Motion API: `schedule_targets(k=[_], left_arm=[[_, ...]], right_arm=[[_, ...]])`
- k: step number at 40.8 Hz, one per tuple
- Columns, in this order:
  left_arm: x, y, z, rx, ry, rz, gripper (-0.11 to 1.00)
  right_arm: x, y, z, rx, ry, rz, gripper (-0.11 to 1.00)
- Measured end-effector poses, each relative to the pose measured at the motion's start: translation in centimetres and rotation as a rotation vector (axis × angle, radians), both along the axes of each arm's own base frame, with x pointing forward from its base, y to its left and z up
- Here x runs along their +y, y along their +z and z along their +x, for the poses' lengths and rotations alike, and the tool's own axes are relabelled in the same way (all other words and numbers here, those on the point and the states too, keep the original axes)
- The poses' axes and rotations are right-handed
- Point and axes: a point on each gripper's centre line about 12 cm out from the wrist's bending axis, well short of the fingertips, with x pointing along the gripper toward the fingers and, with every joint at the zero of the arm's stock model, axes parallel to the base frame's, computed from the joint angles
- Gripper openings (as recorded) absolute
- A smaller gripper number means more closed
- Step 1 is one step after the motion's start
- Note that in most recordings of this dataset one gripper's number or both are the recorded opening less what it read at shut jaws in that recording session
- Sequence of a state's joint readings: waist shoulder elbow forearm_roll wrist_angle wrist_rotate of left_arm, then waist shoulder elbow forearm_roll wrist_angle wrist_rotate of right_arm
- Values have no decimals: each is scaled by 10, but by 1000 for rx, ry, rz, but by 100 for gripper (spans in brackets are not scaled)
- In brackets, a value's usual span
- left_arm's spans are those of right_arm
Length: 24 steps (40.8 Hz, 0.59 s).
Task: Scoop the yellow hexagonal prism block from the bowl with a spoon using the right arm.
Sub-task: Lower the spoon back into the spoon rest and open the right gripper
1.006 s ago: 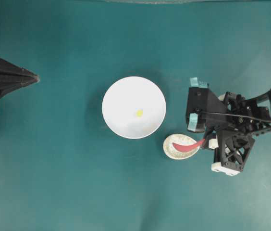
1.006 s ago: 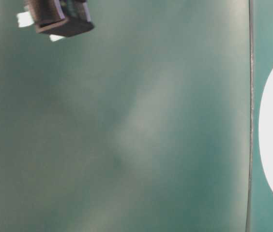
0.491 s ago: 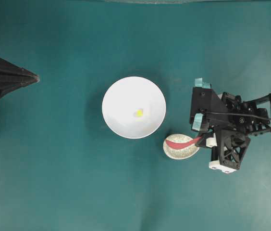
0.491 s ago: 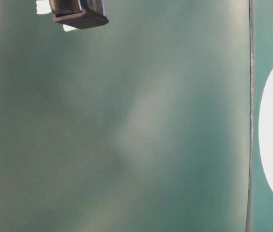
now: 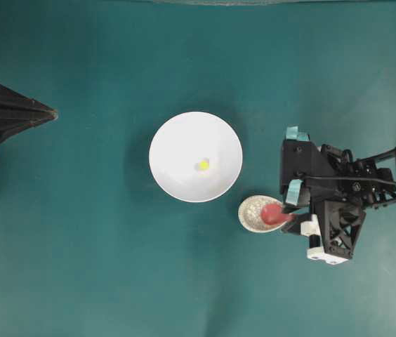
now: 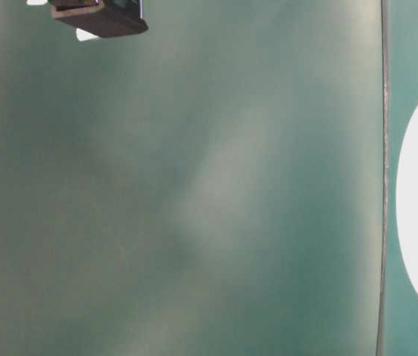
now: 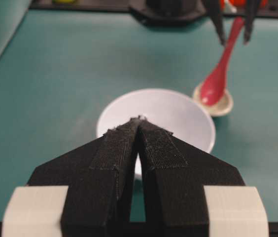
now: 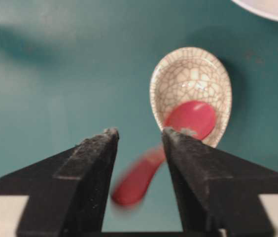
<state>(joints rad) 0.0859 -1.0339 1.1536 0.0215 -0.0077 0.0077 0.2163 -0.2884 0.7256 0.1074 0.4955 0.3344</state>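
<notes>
Two arms flank a teal table. At its middle sits the white bowl, and the tiny yellow block lies inside it, a little right of the bowl's centre, untouched by anything.

Just right of the bowl's lower edge, apart from it, is a speckled spoon rest. The red spoon has its scoop lying in the rest, and its handle rises at a slant toward the right gripper. In the right wrist view the handle passes through the gap between the two black fingers, blurred, and the jaws stand apart with teal showing on both sides of it, so the spoon looks let go rather than pinched. The left wrist view shows the same: the handle leans up between two separated finger tips at the far side of the table.

On the left edge, the left gripper points toward the bowl from well away, its fingers pressed together with nothing between them.

The table-level view is mostly a blurred green surface, with part of the bowl's rim at the right.
</notes>
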Motion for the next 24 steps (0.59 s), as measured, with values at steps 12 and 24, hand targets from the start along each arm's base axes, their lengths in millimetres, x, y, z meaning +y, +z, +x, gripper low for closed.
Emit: schedule_targets(k=[12, 24], left_arm=[[0, 0, 0, 2, 2, 0, 3], [0, 0, 0, 0, 2, 0, 3]], right_arm=[[0, 0, 0, 3, 0, -1, 54], [0, -1, -2, 20, 4, -6, 54]])
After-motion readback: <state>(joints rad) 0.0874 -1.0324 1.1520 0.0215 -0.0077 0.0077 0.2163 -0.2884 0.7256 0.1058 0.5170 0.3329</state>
